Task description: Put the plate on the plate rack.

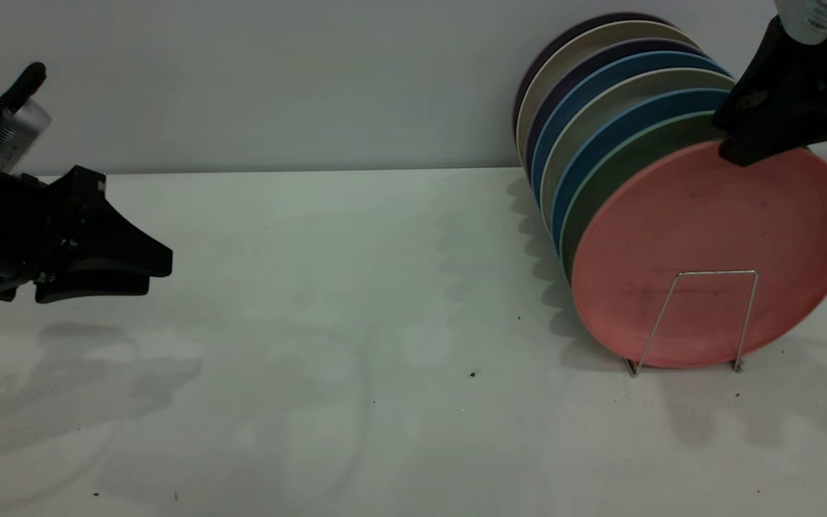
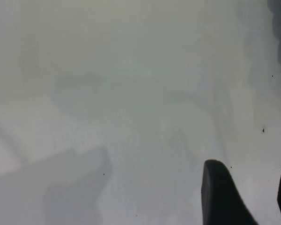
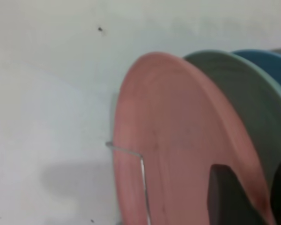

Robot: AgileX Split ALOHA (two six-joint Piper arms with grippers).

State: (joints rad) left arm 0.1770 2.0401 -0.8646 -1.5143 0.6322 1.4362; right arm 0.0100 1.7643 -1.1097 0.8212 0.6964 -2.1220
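The salmon-pink plate (image 1: 708, 251) stands on edge at the front of the wire plate rack (image 1: 715, 273), behind its front loop divider. It stands in front of a mint-green plate (image 1: 622, 169). My right gripper (image 1: 733, 152) is at the pink plate's top rim, with its jaws apart and straddling the rim. In the right wrist view the pink plate (image 3: 178, 140) stands behind the rack wire (image 3: 143, 164). There my right gripper (image 3: 253, 171) has one finger in front of the plate's face and one behind the rim. My left gripper (image 1: 162, 271) hovers open and empty at the far left, and also shows in its wrist view (image 2: 248, 166).
Several more plates, blue (image 1: 629, 79), cream and dark, stand in a row in the rack behind the pink one, up to the back wall. The white table (image 1: 313, 323) stretches between the two arms, with a few dark specks on it.
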